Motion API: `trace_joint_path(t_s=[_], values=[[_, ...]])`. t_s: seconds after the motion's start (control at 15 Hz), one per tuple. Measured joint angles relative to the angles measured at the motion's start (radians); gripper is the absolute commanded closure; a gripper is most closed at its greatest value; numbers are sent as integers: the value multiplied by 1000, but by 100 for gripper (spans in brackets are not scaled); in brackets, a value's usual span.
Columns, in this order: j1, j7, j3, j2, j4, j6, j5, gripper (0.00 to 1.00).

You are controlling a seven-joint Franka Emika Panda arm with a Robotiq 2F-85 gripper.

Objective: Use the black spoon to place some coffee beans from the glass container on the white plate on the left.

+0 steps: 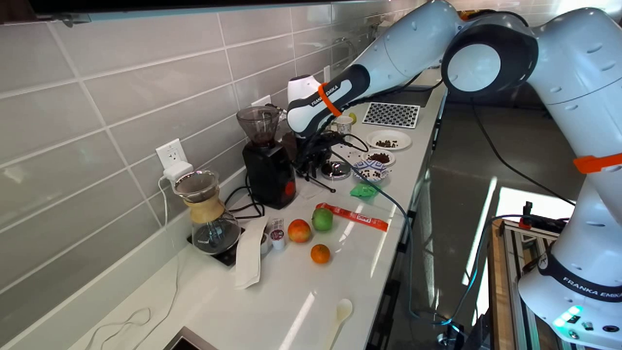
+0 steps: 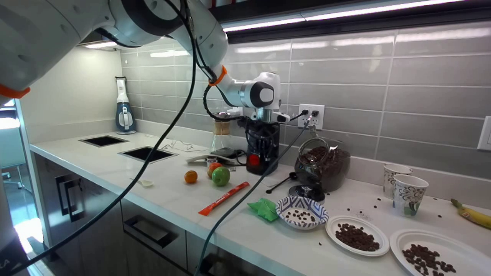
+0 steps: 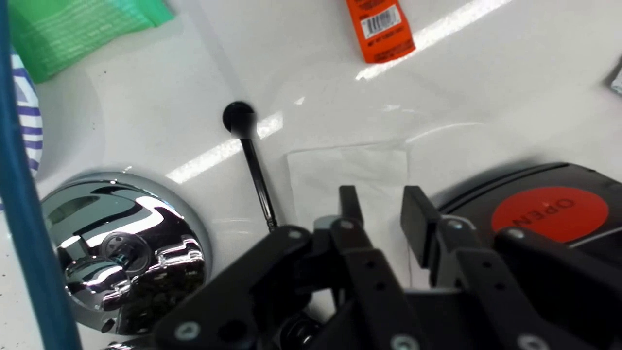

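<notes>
— Looking down the wrist view, where is the black spoon (image 3: 256,167)?

— Just beside the mirror-smooth chrome lid (image 3: 131,248). Counting outward from the lid, the spoon comes first, then my gripper (image 3: 383,204), then the grinder (image 3: 549,214). My jaws stand apart, a thin, creased sheet of paper (image 3: 347,170) showing beneath the gap.

— And its long axis?

— It slants past the lid's edge, round handle end clear of me, slim glossy handle running behind my linkage. I would close across that handle, not along it, so my guess is a sideways shift toward the lid, then down.

— What does an exterior view give you?

— There my jaws are too dark and cluttered to read. Out past the lid sits a blue-patterned bowl (image 1: 371,166), then two white plates (image 1: 388,134), each holding coffee beans (image 1: 381,157). I cannot say which plate the task means.

— And the stuff of it all?

— In an exterior view the glass container (image 2: 340,170) bulges clear and round close behind the lid, packed with dark, pebbly beans. The plates look matt, with raised rims.
</notes>
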Motion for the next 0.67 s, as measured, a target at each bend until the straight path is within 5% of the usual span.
trace_joint_path(t_s=[0.13,0.67], values=[[0,0,-2,-9,-3,-19,0,51],[-54,7,-34,-196,-11,-427,17,0]])
